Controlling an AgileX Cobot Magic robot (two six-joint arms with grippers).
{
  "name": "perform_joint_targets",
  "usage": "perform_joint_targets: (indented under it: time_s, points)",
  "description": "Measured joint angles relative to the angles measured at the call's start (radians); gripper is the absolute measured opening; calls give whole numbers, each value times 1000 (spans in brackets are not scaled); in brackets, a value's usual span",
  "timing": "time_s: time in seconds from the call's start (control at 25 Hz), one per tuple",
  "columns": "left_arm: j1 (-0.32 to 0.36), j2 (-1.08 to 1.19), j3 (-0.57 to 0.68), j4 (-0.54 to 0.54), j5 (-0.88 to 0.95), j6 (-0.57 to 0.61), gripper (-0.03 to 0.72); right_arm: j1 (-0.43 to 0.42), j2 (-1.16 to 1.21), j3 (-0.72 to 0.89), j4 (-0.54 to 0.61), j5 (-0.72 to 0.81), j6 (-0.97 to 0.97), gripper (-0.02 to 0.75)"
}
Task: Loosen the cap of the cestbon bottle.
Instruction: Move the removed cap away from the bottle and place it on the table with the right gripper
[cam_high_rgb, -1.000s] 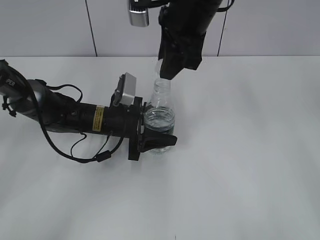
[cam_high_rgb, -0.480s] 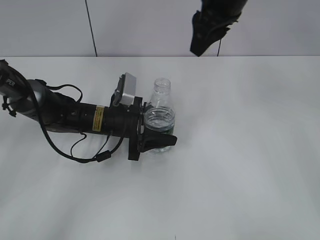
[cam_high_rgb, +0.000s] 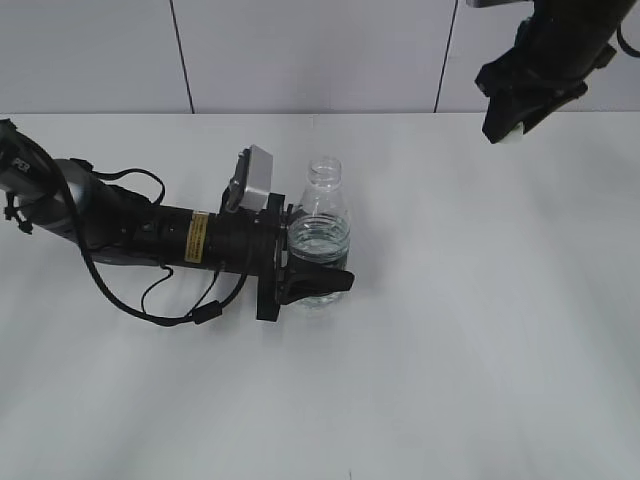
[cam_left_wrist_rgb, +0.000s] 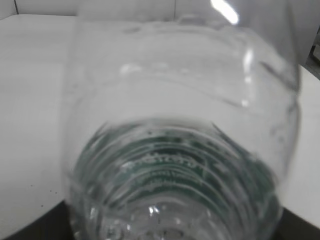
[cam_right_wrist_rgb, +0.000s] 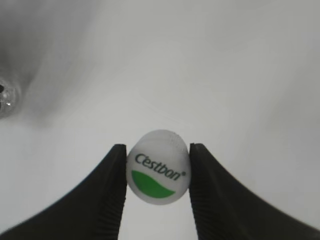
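The cestbon bottle (cam_high_rgb: 320, 235) stands upright on the white table, clear with no label, its neck open with no cap on it. My left gripper (cam_high_rgb: 318, 283) is shut on its lower body; the bottle fills the left wrist view (cam_left_wrist_rgb: 180, 150). My right gripper (cam_high_rgb: 510, 128) is high at the upper right, far from the bottle, shut on the white cap (cam_right_wrist_rgb: 158, 173), whose green logo shows between the jaws. A bit of the cap shows white under the jaws in the exterior view (cam_high_rgb: 516, 135).
The white table (cam_high_rgb: 480, 330) spreads to the right and front of the bottle. A grey panelled wall (cam_high_rgb: 300, 50) rises behind it. The left arm with its cables (cam_high_rgb: 150, 235) lies across the table's left side.
My right gripper has lifted off the bottle's neck with the cap and swung up and to the right. The bottle now stands uncapped. The left arm has not moved.
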Motion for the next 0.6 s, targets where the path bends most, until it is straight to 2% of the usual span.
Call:
perform_joint_targets:
  time_s: [0.16, 0.6]
  points:
    - [0, 0, 0, 0, 0, 0, 412, -31, 0, 100, 2, -78, 59, 290]
    - [0, 0, 0, -1, -1, 0, 412, -52, 0, 356, -54, -309, 242, 290]
